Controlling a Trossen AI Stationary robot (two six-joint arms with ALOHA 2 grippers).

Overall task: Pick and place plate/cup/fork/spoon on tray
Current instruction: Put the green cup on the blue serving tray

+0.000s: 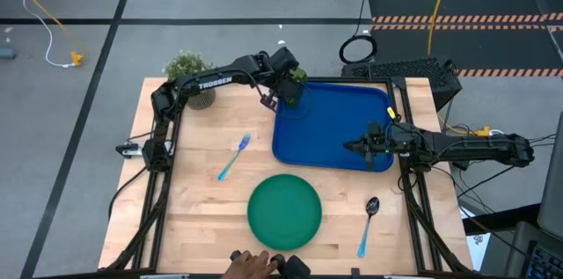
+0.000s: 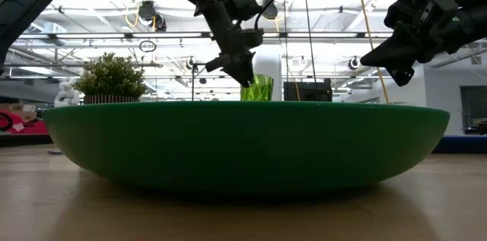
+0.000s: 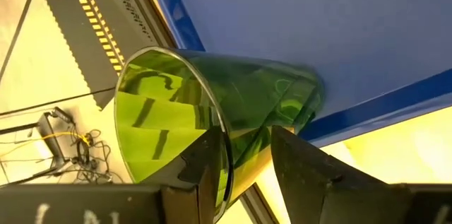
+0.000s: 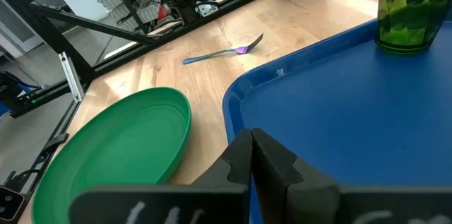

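High view: light wood table [image 1: 202,217] on a grey floor with black tape lines. The tray [image 1: 339,129] sits at about 1 o'clock from table centre, long axis running 9-to-3. The cup [image 1: 294,91] stands upright on the tray's 10 o'clock corner, with the left gripper [image 1: 288,94] at it. The right gripper [image 1: 359,147] hovers over the tray's 4 o'clock area, fingers together. The plate [image 1: 283,211] lies at 6 o'clock. The fork [image 1: 234,157] lies at 9 o'clock, long axis 1-to-7, tines toward 1. The spoon [image 1: 368,224] lies at 4 o'clock, near vertical, bowl toward 12. A person's hand [image 1: 251,266] shows at the near edge, a potted plant [image 1: 192,72] at 11.

Low view: plate rim fills the foreground — cup mouth up behind it.

Left wrist view: fingers [image 3: 205,167] straddle the cup wall, slightly apart — I cannot tell whether they clamp it.

Right wrist view: cup upright on the blue tray; fork on wood beyond the plate.
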